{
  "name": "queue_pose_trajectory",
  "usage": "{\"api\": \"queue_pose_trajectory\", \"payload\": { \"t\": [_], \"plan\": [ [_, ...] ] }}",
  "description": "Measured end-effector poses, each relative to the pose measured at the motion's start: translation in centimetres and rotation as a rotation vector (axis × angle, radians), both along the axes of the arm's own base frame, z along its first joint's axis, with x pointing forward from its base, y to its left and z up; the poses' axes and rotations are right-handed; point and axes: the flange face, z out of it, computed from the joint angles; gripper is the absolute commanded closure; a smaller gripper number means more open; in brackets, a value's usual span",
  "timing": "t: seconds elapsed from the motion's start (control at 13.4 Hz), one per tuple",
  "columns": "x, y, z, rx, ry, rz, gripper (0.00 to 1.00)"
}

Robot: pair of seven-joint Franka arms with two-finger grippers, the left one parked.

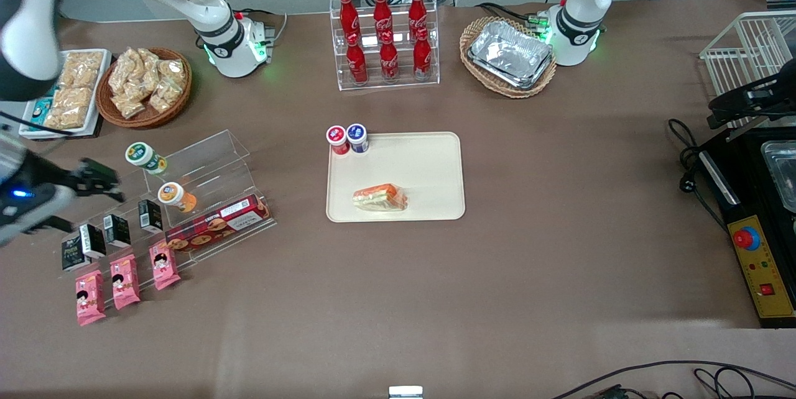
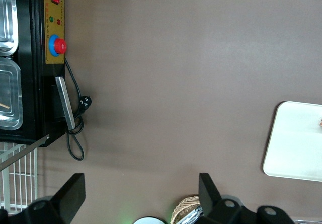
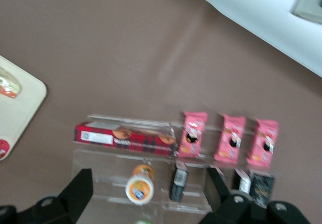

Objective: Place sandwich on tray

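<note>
Sandwich point(image 1: 380, 197) lying on tray point(image 1: 435, 163), long axis along its near edge; pincer point(image 1: 99, 180) wide, empty, well apart above snack rack point(image 1: 205, 169) toward working arm's end.

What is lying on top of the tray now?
On the tray lie the sandwich and two small jars. The tool is open above the snack shelf, holding nothing.

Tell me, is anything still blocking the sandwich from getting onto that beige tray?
Nothing visible does. The sandwich already lies on the tray, near its front edge, apart from the two small jars at a corner. The gripper hangs open and empty above the clear snack rack, toward the working arm's end.
</note>
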Motion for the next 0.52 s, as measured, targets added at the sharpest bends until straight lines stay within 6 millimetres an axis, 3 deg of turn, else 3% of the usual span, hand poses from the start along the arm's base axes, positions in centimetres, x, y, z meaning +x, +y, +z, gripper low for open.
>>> {"api": "queue_pose_trajectory", "payload": {
  "t": [0.22,0.52],
  "plan": [
    [-2.0,-2.8,2.5,-0.017,0.045,-0.169,0.00],
    [-3.8,-2.4,3.7,0.001,0.116,-0.448,0.00]
  ]
}}
